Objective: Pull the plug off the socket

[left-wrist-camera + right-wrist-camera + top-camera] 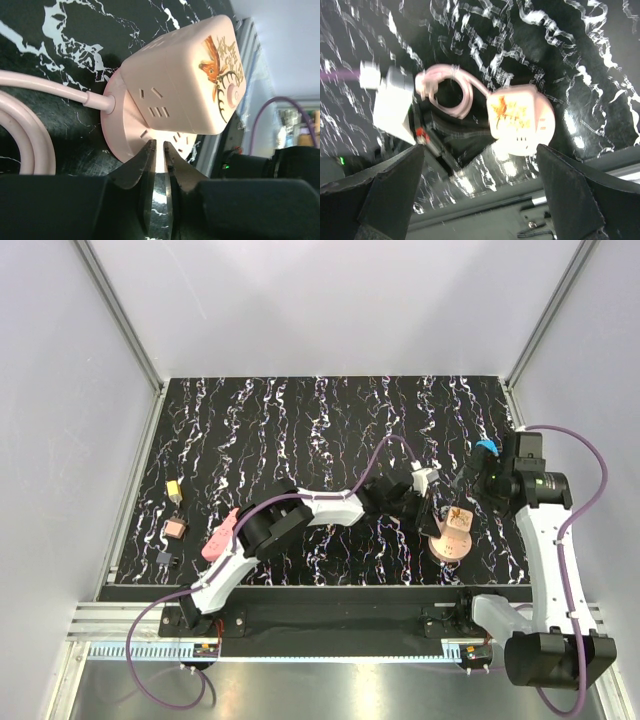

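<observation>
The pink socket point(455, 528) is a cube with an orange deer print on a round base, at the table's front right. It also shows in the left wrist view point(185, 75) and in the right wrist view point(517, 117). Its pink cord point(30, 135) coils beside it. I see no plug in the socket faces that show. My left gripper point(432, 512) is shut with nothing between its fingers, and its tips point(159, 145) touch the edge of the round base. My right gripper point(468, 478) hovers above the socket with its jaws wide open point(480, 150) and empty.
A pink oblong object point(218, 537) lies by the left arm's elbow. Three small adapters, one yellow and black point(172, 490), one pinkish point(175, 528) and one black point(165, 558), lie at the table's left edge. The table's front rail point(330, 615) runs just below the socket.
</observation>
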